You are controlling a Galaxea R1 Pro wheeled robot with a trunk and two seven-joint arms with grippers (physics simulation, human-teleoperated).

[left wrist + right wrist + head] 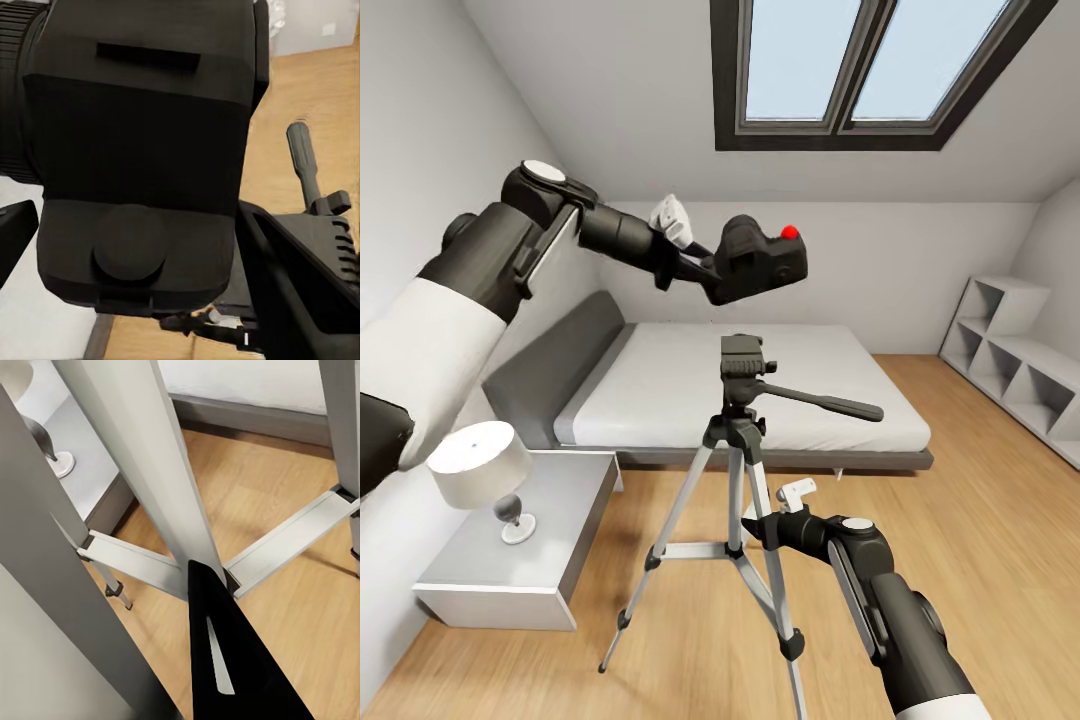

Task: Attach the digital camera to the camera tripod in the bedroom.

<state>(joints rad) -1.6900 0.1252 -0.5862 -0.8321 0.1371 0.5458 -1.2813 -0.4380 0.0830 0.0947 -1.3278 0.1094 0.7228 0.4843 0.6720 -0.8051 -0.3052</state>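
hidden: my left fingers (705, 270) are mostly covered by the digital camera (760, 260); in the left wrist view the camera body (142, 150) blocks nearly everything, one finger (300, 300) shows on each side of it.
cut off: the tripod's front leg runs off the head view's bottom edge.
left fingers: clamped on the digital camera, held in the air, tilted, red button on top.
camera vs tripod: camera hangs above the camera tripod (740, 450) head, apart from it, not touching.
right fingers: (752, 528) right at the tripod's centre column; can't tell if spread or closed. Right wrist view gives one dark finger (225, 660) among the silver legs (150, 472).
pan handle: (830, 402) sticks out toward my right.
surface: tripod stands on light wood floor (960, 560).
room: white bed (740, 390) with grey headboard behind, desk (530, 540) with lamp (480, 470) at my left, cube shelves (1010, 350) at my right, skylight (870, 65) in the sloped ceiling.
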